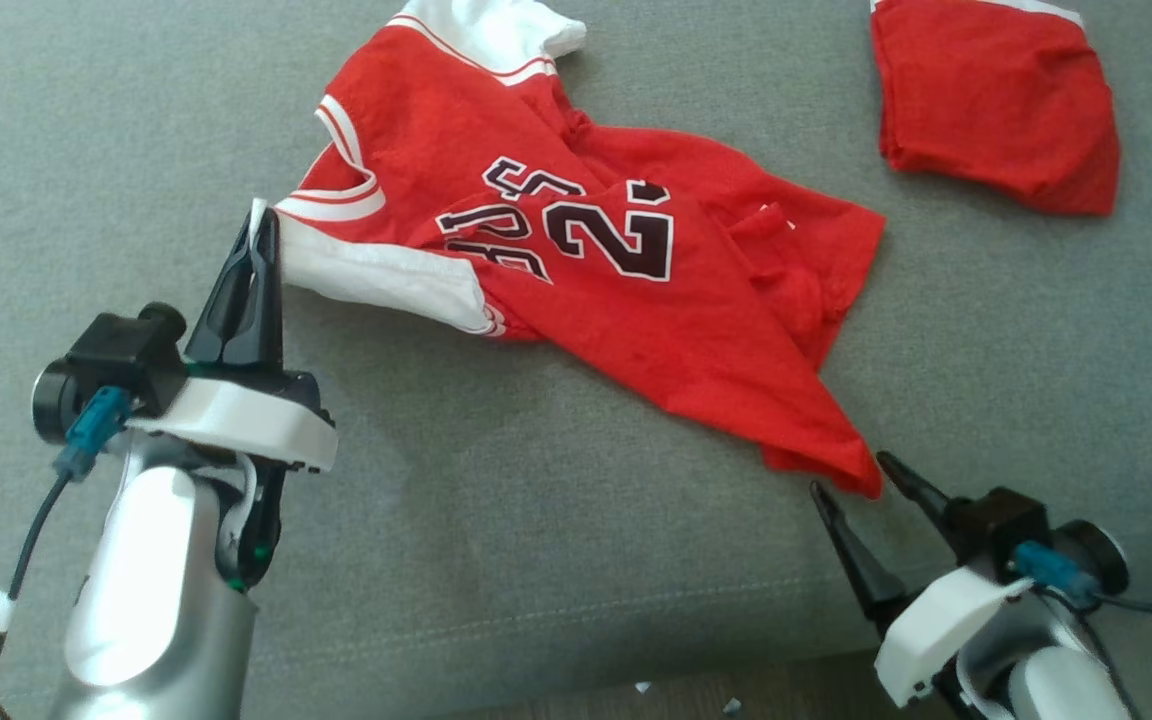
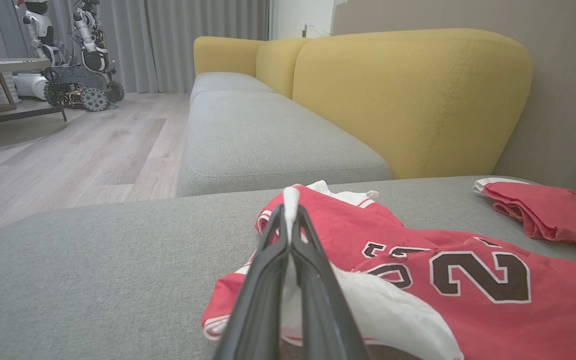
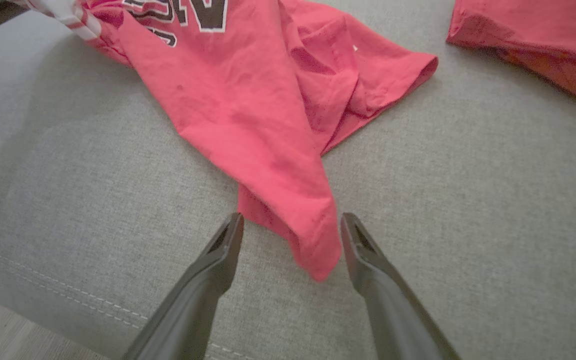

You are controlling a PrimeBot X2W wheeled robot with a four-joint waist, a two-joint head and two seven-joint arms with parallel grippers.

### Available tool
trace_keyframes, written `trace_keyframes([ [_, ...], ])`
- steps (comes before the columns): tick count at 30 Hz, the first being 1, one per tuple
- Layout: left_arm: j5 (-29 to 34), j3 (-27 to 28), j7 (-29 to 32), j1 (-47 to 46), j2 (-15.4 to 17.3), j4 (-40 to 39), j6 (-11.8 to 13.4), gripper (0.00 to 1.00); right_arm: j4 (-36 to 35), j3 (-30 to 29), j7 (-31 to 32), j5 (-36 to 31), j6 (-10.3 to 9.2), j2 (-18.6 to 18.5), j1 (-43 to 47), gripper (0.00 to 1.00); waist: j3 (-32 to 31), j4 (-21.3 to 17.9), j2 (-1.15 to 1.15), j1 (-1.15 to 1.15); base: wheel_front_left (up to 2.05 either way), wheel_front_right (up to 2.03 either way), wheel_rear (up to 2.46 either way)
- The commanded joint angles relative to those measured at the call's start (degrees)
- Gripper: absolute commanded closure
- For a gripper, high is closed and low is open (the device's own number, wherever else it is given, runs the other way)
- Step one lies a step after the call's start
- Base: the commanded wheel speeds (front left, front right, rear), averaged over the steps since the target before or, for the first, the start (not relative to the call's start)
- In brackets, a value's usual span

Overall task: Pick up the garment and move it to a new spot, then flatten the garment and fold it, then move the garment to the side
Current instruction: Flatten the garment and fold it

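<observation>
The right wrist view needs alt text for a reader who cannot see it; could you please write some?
The open right gripper stands with one finger on either side of the nearest corner of a crumpled red jersey, which lies on a grey cushion. A second garment, also red, lies apart at the top right.
</observation>
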Motion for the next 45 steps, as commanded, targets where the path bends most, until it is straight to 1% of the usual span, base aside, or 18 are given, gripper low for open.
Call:
trace_keyframes([
  [1,-0.1,2.4,-0.7,-0.7,0.8,-2.0,-0.4,1.0,-0.9,1.6,0.3,-1.2,0.36,-1.0,-0.7,0.0,0.0,0.2,0.0,0.0,0.0,0.0,0.0],
  [9,0.4,2.6,-0.7,-0.7,0.5,-1.8,-0.8,1.0,2.2,2.0,0.9,-3.1,0.36,-0.6,-2.4,0.0,0.0,0.8,0.0,0.0,0.0,0.0,0.0],
  [16,0.6,2.8,-0.7,-0.7,0.3,-1.8,-1.2,1.0,4.4,0.3,0.1,-4.8,0.36,0.6,-3.2,0.0,0.1,1.2,0.0,0.0,0.0,0.0,0.0],
  [21,0.7,2.9,-0.7,-0.8,0.2,-1.7,-1.4,1.0,4.7,-0.1,-0.6,-5.2,0.36,1.3,-3.7,0.0,0.2,1.2,0.0,0.0,0.0,0.0,0.0],
  [32,0.8,3.2,-0.7,-1.1,-0.2,-1.5,-1.7,1.0,4.1,-1.0,-1.1,-6.0,0.36,1.3,-4.4,0.0,0.1,1.5,0.0,0.0,0.0,0.0,0.0],
  [33,0.9,3.2,-0.7,-1.1,-0.2,-1.5,-1.7,1.0,4.1,-0.9,-1.1,-6.0,0.36,1.4,-4.5,0.18,0.1,1.5,0.0,0.0,0.0,0.0,0.0],
  [34,0.9,3.3,-0.7,-1.2,-0.2,-1.5,-1.7,1.0,4.0,-0.8,-1.1,-5.8,0.36,1.4,-4.6,0.67,0.1,1.5,0.0,0.0,0.0,0.0,0.0],
  [35,0.9,3.3,-0.7,-1.2,-0.2,-1.5,-1.7,1.0,3.9,-0.7,-1.1,-5.7,0.36,1.4,-4.7,1.0,0.2,1.6,0.0,0.0,0.0,0.0,0.0],
  [42,0.9,3.9,-0.7,-1.4,-0.2,-2.0,-1.9,1.0,3.7,-1.0,-1.1,-5.2,0.36,0.3,-5.8,1.0,0.0,1.7,0.0,0.0,0.0,0.0,0.0],
  [45,0.8,4.6,-0.7,-1.7,0.0,-3.4,-2.0,1.0,2.4,-1.7,-1.1,-5.7,0.36,-0.8,-7.1,1.0,-0.3,1.7,0.0,0.0,0.0,0.0,0.0],
])
